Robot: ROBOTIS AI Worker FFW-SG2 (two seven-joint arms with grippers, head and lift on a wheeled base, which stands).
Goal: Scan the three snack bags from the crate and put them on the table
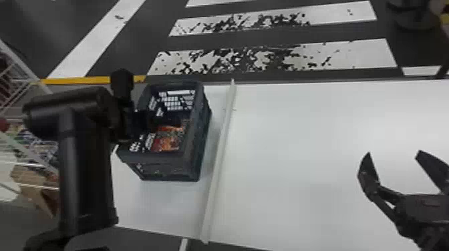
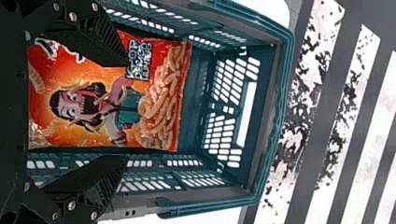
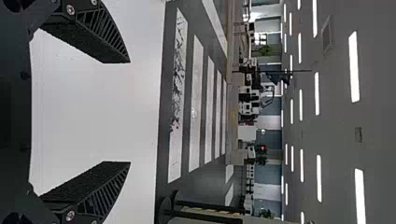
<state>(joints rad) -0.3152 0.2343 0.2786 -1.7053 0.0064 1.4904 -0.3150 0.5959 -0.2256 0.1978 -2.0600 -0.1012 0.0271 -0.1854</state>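
Observation:
My left gripper (image 1: 147, 121) is over the crate (image 1: 197, 143) on the left part of the table. In the left wrist view the left gripper (image 2: 119, 112) stands open above an orange-red snack bag (image 2: 107, 100) in the teal crate (image 2: 275, 116), one finger overlapping the bag's edge. Part of the orange bag (image 1: 167, 143) shows in the crate in the head view; whether other bags lie beneath it I cannot tell. My right gripper (image 1: 394, 155) is open over the right side of the table; in its wrist view the right gripper (image 3: 130, 112) holds nothing.
A pale raised strip (image 1: 218, 160) runs across the white table (image 1: 300, 150) beside the crate. At the far left stands a wire rack (image 1: 20, 73) with goods. Beyond the table's far edge lies a floor with white stripes (image 1: 274, 56).

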